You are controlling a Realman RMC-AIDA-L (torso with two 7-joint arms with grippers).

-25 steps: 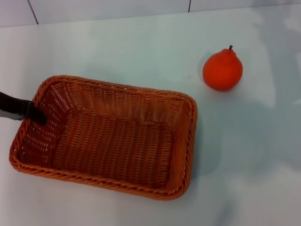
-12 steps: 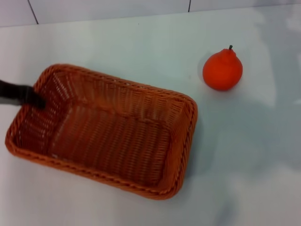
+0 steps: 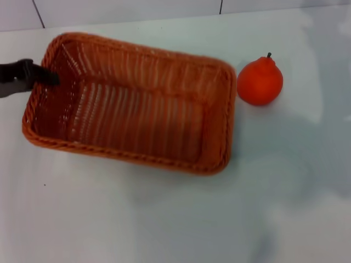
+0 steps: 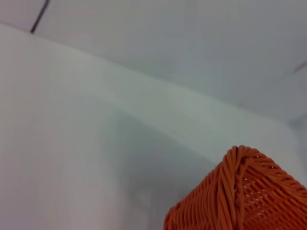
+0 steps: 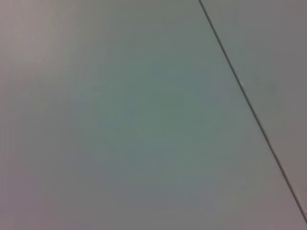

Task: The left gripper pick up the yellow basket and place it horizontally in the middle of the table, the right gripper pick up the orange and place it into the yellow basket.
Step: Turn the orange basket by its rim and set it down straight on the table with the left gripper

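1. Gripping the left short rim of the yellow basket, my left gripper is clamped on the weave – one black finger shows just inside the wall, the rest reaches in from the left edge of the head view.
2. My basket lies long-side across the table, slightly skewed, its far-left end higher in the head view than its right end. Whether it is fully set down I cannot tell; the left wrist view shows only one woven corner over the white top.
3. Nothing is inside the basket. The orange sits on the table just beside the basket's right end, stem up, close to the rim but seemingly not touching it.
4. My right gripper shows in no view – its wrist camera sees only plain grey surface with a dark seam.
5. My judgement: the first half is nearly done – the basket is roughly horizontal and near the middle. Left to do: let go of it, then fetch the orange with my right arm and drop it in.
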